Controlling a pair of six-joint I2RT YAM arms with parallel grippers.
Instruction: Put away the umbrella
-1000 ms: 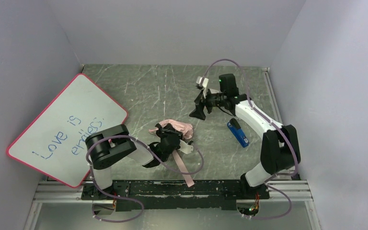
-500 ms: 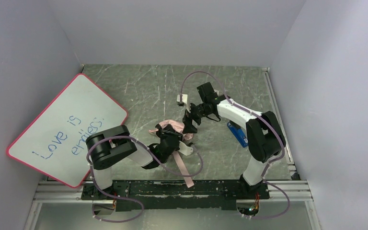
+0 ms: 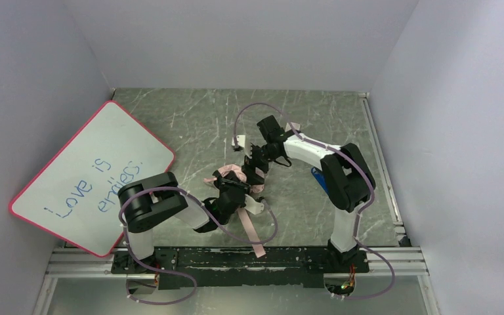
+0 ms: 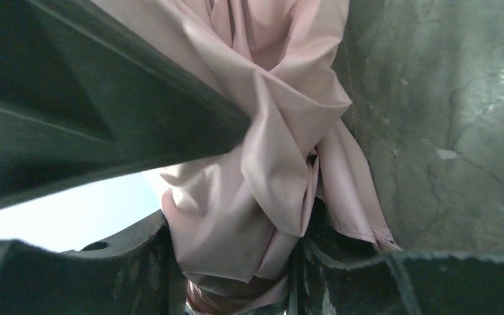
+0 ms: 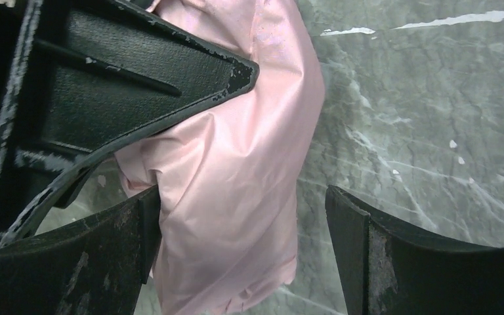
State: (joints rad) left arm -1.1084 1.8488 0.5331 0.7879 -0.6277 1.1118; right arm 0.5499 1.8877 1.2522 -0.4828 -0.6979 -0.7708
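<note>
Clamping umbrella [image 4: 262, 164] in left jaws, right jaws wide astride

A: How's the top view?
B: Evenly bright, with soft light from above. Only weak shadows on the desk [image 3: 190, 125], and everything is sharp.
A: And the wrist cameras?
B: The left fingers [image 4: 72, 85] loom dark and blurred against the lens, with a washed-out white patch lower left. The pink cloth of the umbrella [image 4: 282, 118] is crisp, with a light sheen beside the shadowed right fingers [image 5: 105, 72].
</note>
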